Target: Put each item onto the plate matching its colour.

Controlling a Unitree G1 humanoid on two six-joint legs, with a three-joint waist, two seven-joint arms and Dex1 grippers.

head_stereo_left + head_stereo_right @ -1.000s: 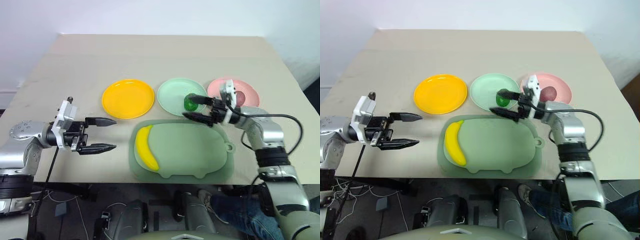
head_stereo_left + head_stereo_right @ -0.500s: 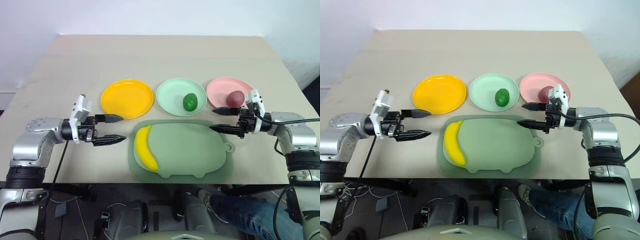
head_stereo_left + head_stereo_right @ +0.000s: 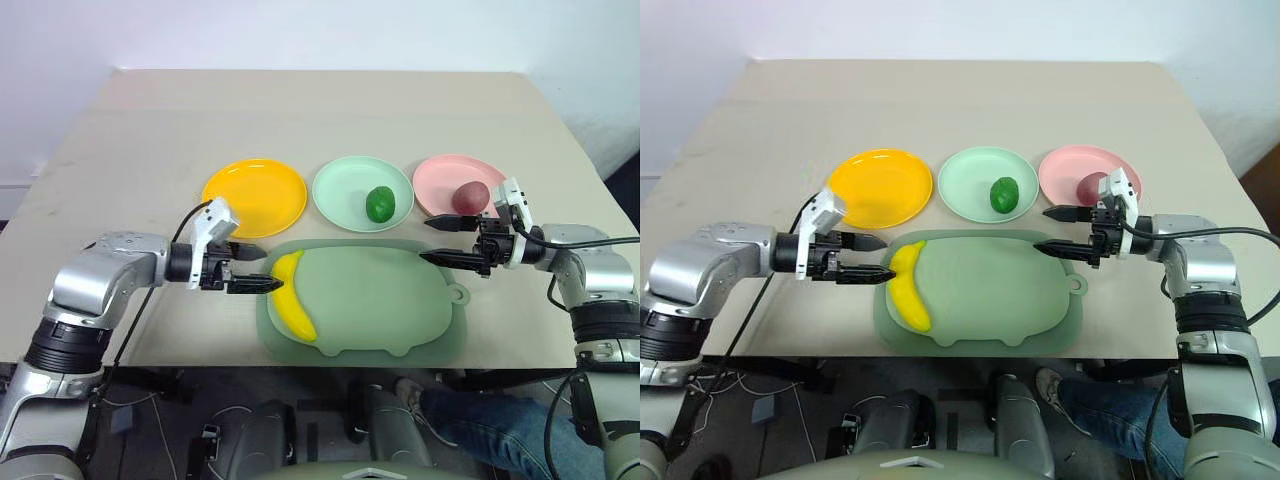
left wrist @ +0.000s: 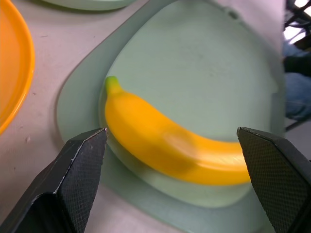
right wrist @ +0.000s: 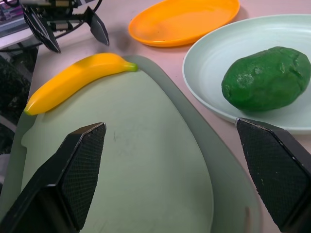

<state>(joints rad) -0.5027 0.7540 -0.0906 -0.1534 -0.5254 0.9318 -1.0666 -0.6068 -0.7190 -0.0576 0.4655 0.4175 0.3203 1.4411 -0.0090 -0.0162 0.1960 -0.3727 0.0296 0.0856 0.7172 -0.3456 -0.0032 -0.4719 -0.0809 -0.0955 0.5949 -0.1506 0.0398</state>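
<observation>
Left end effector [image 3: 872,257] open beside banana [image 3: 906,287] on tray [image 3: 985,295].

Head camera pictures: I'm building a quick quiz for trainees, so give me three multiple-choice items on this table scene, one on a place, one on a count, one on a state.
1. Where does the banana lie?
A. on the orange plate
B. on the big green tray
C. on the bare table

2. How many round plates hold a fruit?
A. none
B. two
C. three

3. How is the left gripper?
A. open, empty
B. shut on the banana
C. shut on a plate

Key: 1 B, it rests at the tray's left end. 2 B, the green plate holds the green fruit and the pink plate the maroon fruit; the orange plate is bare. 3 A, its fingers stand apart beside the banana.
</observation>
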